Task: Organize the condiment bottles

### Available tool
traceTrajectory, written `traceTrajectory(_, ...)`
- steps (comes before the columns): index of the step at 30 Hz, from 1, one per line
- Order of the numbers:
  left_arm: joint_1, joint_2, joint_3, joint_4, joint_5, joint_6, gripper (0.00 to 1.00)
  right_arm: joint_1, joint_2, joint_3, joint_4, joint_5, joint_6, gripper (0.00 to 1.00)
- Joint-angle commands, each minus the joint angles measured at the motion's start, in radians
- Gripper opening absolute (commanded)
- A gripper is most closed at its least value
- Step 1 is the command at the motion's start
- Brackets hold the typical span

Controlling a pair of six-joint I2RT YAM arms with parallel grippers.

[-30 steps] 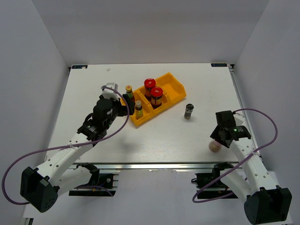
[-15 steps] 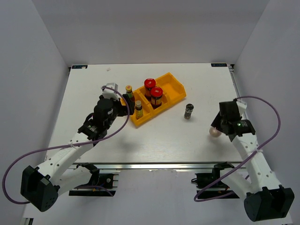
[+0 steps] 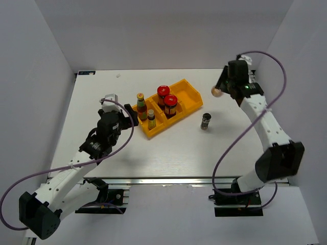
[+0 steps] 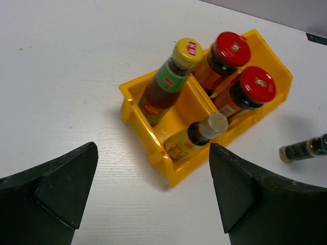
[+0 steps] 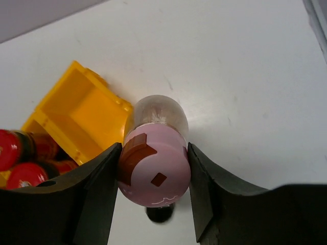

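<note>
My right gripper (image 5: 154, 176) is shut on the pink-lidded shaker (image 5: 155, 164) and holds it in the air just right of the yellow tray (image 3: 190, 94); the shaker also shows in the top view (image 3: 216, 91). In the tray stand the yellow-capped sauce bottle (image 4: 168, 80), the slim bottle (image 4: 196, 135) and two red-lidded jars (image 4: 225, 55) (image 4: 250, 91). The dark-lidded jar (image 3: 205, 121) stands on the table right of the tray. My left gripper (image 4: 148, 196) is open and empty, on the near left side of the tray.
The tray's right compartment (image 5: 76, 109) holds nothing. The white table (image 3: 168, 153) has a raised edge at the back and sides. Grey walls surround it.
My right arm has lifted the pink-lidded shaker from the near right of the table and carried it far back and left, to beside the tray. My left gripper has drawn back a little from the tray.
</note>
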Motion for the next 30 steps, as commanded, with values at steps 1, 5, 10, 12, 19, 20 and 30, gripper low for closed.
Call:
traceTrajectory(1,0.039,-0.010,0.005,-0.064,-0.049,-0.042,0.98,0.095,0.185,0.208,0.080,-0.004,-0.096,0.07)
traceTrajectory(5,0.133,-0.002,-0.007,-0.045,0.030,-0.077,0.98,0.149,0.407,0.472,0.031,-0.016,-0.133,0.07)
traceTrajectory(10,0.309,0.028,-0.012,-0.034,0.136,-0.152,0.98,0.190,0.608,0.692,-0.018,-0.005,-0.156,0.06)
traceTrajectory(12,0.351,0.053,-0.001,-0.030,0.193,-0.170,0.98,0.196,0.645,0.700,-0.006,-0.011,-0.156,0.06)
traceTrajectory(19,0.377,0.057,-0.001,-0.025,0.210,-0.170,0.98,0.222,0.700,0.687,-0.004,-0.041,-0.162,0.06)
traceTrajectory(20,0.378,0.059,-0.003,-0.027,0.207,-0.170,0.98,0.227,0.703,0.677,-0.004,-0.038,-0.162,0.06)
traceTrajectory(30,0.378,0.084,-0.011,-0.021,0.193,-0.157,0.98,0.251,0.763,0.661,0.006,-0.053,-0.157,0.08)
